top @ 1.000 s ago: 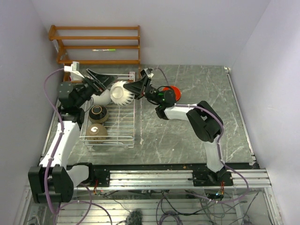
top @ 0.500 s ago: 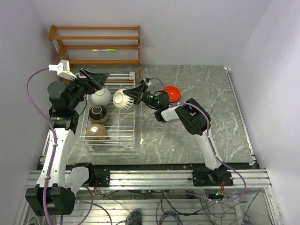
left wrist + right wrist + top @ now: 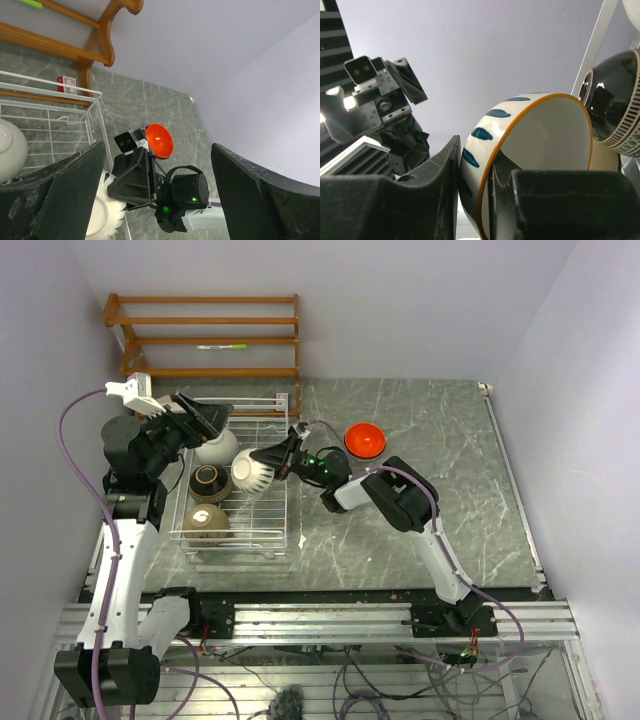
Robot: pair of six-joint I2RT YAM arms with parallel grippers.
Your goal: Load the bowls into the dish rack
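Top external: my right gripper (image 3: 272, 461) pinching blue-patterned bowl (image 3: 251, 471) rim, now lowered over dish rack (image 3: 270, 515), 3 o'clock of black bowl (image 3: 210, 482); release near. Left gripper (image 3: 207, 418) spread, empty. Orange bowl (image 3: 364, 440) still outside.

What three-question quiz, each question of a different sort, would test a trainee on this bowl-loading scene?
1. True or false: the orange-red bowl lies inside the dish rack.
2. What does the right gripper grip? A: a green mug. B: the white bowl with blue pattern. C: a steel spoon.
3. Fill in: the left gripper is ____ (open or shut).
Key: 1 false; 2 B; 3 open.
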